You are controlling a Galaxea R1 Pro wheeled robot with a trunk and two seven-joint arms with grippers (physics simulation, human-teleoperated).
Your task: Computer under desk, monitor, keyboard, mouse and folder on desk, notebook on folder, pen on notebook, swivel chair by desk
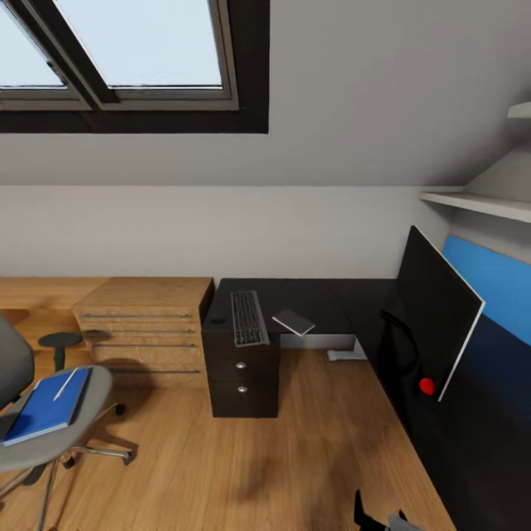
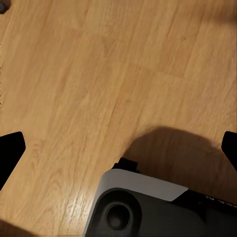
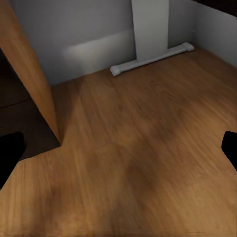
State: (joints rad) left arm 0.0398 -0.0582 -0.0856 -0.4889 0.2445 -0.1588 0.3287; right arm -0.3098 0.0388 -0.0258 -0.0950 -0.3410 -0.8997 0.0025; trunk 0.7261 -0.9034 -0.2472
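The desk [image 1: 332, 295] runs black along the far wall and down the right side. On it lie the keyboard [image 1: 248, 318], a small dark mouse [image 1: 218, 320] just left of it, and the grey notebook [image 1: 293, 321] to its right. The monitor [image 1: 431, 310] stands at the right, its red dot low. At the left is the swivel chair [image 1: 44, 435], with the blue folder [image 1: 46, 405] on its seat and the pen [image 1: 66, 383] lying across the folder. My left gripper [image 2: 119, 150] and right gripper [image 3: 119, 150] are both open over bare wood floor, holding nothing.
Low light-wood cabinets [image 1: 144, 324] stand left of the desk's dark drawer unit [image 1: 242, 376]. A small black armrest sticks up from the chair. The right wrist view takes in a white desk leg [image 3: 150, 29] and a wooden panel [image 3: 27, 74]. My base [image 2: 148, 207] is below the left gripper.
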